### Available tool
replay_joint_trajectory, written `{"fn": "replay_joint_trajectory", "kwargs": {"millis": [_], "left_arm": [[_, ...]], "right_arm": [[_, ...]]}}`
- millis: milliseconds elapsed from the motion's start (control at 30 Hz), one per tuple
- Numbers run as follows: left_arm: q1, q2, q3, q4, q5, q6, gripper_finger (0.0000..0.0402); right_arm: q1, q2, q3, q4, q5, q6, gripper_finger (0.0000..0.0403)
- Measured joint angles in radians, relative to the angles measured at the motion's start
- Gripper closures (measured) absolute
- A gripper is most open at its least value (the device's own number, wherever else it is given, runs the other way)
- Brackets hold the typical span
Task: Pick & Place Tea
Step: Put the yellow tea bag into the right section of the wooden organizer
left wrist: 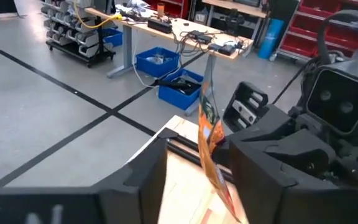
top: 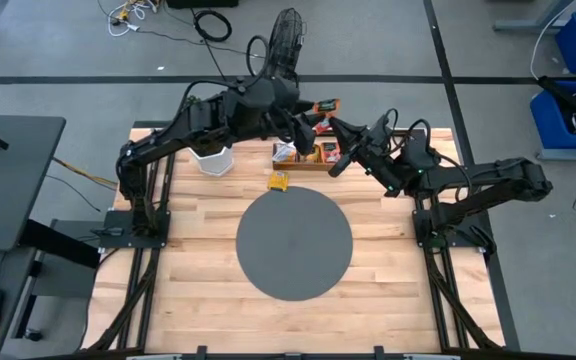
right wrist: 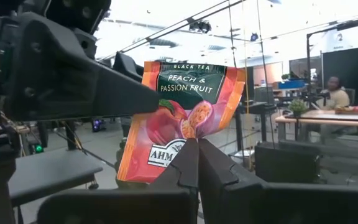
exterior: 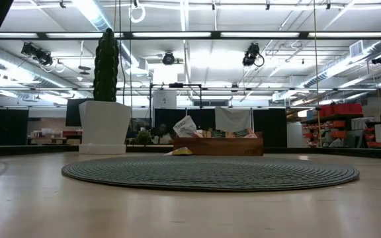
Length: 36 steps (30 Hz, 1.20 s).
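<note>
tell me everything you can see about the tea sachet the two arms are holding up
The tea sachet is a flat, glossy orange packet with a dark green label reading black tea, peach and passion fruit, with fruit artwork and part of a brand mark below. It is upright in the air above the table's far edge, slightly creased. The right end effector is shut on its lower edge. The left end effector has a finger on either side of it, seen edge-on; whether that one grips is unclear.
</note>
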Motion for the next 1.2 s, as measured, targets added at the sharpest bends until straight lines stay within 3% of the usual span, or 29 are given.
{"fn": "replay_joint_trajectory", "kwargs": {"millis": [300, 500, 733, 833, 967, 1200], "left_arm": [[-0.004, 0.007, -0.001, 0.002, 0.002, 0.035, 0.0389], [-0.003, 0.007, -0.001, -0.028, 0.002, 0.082, 0.0398], [-0.003, 0.008, 0.000, -0.192, 0.005, 0.184, 0.0399], [-0.003, 0.008, 0.000, -0.255, 0.040, 0.231, 0.0400], [-0.003, 0.008, 0.000, -0.278, 0.084, 0.270, 0.0400], [-0.003, 0.008, 0.000, -0.268, 0.100, 0.313, 0.0400]], "right_arm": [[-0.001, 0.000, 0.000, -0.006, -0.012, -0.001, 0.0403], [-0.001, -0.008, 0.000, -0.060, -0.043, -0.003, 0.0378], [-0.001, -0.126, 0.013, -0.247, -0.128, 0.016, 0.0282], [-0.022, -0.153, 0.122, -0.512, -0.233, 0.022, 0.0245], [-0.095, -0.090, 0.379, -0.931, -0.402, 0.029, 0.0217], [-0.217, 0.130, 0.764, -1.321, -0.632, -0.045, 0.0228]]}}
